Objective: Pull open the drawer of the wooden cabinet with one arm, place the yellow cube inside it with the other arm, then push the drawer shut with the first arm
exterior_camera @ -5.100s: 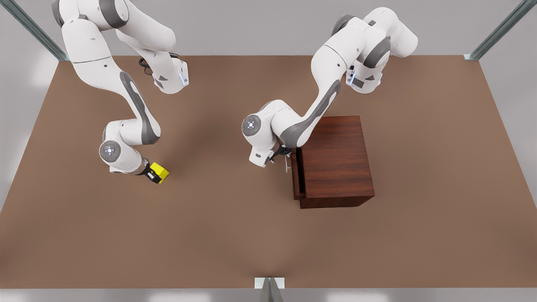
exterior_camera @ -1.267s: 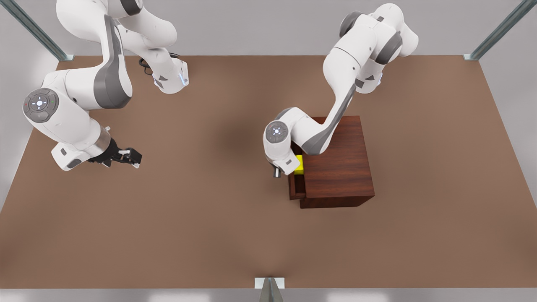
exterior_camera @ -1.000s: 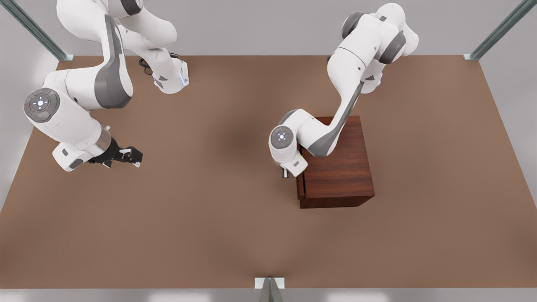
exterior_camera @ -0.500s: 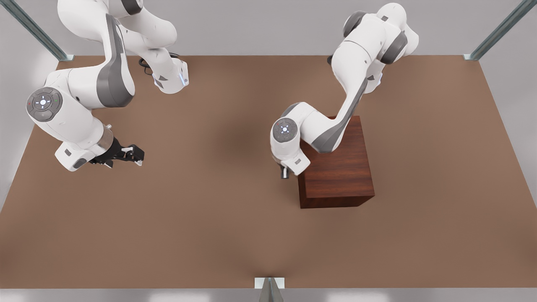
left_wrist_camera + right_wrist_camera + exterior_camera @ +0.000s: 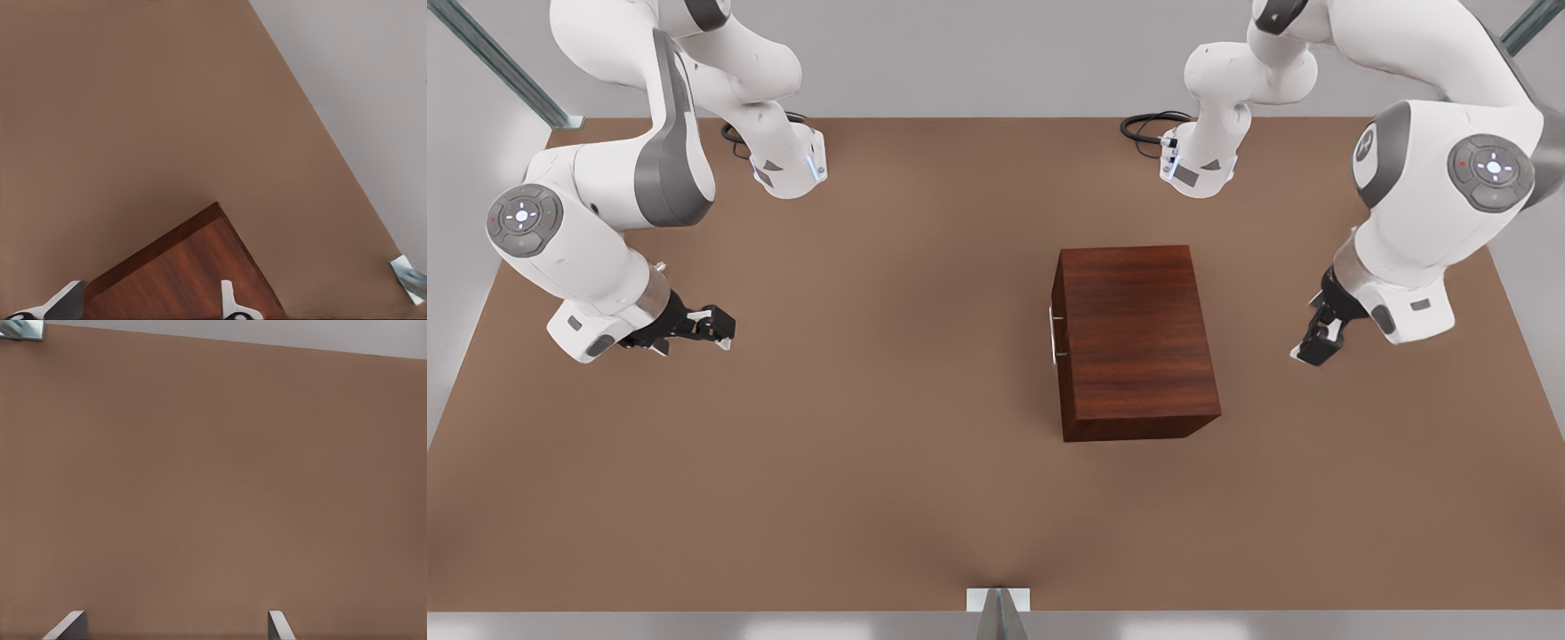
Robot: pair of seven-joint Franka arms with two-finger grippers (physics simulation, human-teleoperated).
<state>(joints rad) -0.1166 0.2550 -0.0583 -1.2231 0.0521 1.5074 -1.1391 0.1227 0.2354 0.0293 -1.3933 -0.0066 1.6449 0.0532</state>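
The drawer (image 5: 1056, 307) sits flush in the wooden cabinet (image 5: 1134, 329), its silver bar handle (image 5: 1053, 334) facing the front view's left. By my judgement the yellow cube lies inside it, hidden by the wood, so the task looks complete. The left claw (image 5: 1316, 342) hangs just off the cabinet's far side at the front view's right, fingers spread and holding nothing. The right claw (image 5: 716, 324) hovers well apart over bare worktop (image 5: 889, 427) at the front view's left, also spread and empty. Both arms wait clear of the handle, probably so nothing nudges the drawer
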